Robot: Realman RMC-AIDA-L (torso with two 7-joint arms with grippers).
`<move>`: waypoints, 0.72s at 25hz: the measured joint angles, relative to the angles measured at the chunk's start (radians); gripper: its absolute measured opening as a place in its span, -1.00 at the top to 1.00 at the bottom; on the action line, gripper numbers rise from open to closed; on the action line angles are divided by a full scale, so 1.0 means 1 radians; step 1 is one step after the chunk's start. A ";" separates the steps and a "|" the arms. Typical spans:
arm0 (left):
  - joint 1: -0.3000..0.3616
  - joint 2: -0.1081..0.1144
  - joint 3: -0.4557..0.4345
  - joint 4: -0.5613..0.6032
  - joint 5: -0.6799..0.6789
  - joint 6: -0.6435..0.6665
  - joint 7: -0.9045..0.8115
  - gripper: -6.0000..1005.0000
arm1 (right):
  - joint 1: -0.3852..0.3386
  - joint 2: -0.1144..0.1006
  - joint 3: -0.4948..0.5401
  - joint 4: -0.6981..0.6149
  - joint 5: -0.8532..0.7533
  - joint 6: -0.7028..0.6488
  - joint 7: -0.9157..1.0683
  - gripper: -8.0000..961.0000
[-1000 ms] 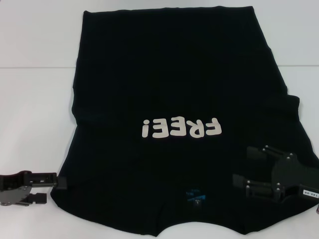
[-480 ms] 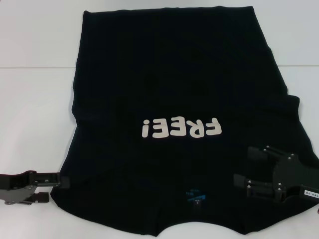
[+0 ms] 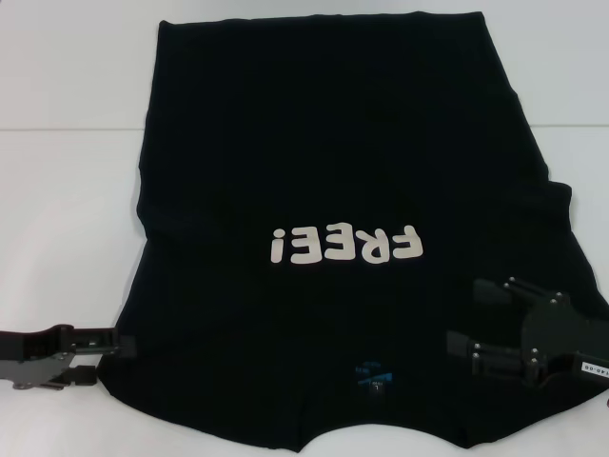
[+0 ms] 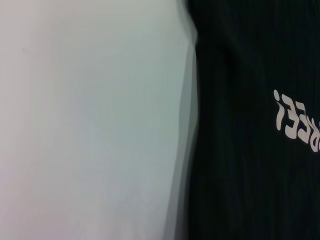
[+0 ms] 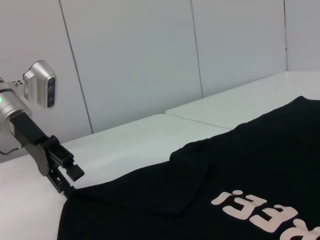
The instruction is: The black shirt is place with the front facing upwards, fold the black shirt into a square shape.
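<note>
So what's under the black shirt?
The black shirt lies flat on the white table, which shows around its edges. Whatever is under the cloth itself is covered. The right gripper is above the shirt, not under it.

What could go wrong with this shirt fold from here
The left gripper sits right at the edge of the black shirt; it may catch too little cloth, or only one layer, and slip off when it lifts. The right gripper hangs open over the shirt's other side, so the two pulls could be uneven and skew the fold. That side is flat now but could crease.
</note>
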 joint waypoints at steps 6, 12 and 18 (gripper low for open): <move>-0.004 -0.002 0.001 -0.001 0.000 -0.006 0.002 -0.88 | 0.003 0.000 0.000 0.002 0.000 0.000 0.000 -0.93; -0.013 -0.013 0.008 -0.001 0.000 -0.007 0.005 -0.88 | 0.004 0.000 0.000 0.001 0.000 -0.001 0.000 -0.93; -0.016 -0.014 0.018 -0.001 0.000 -0.009 0.006 -0.88 | 0.006 -0.001 -0.001 -0.002 0.000 -0.001 0.013 -0.92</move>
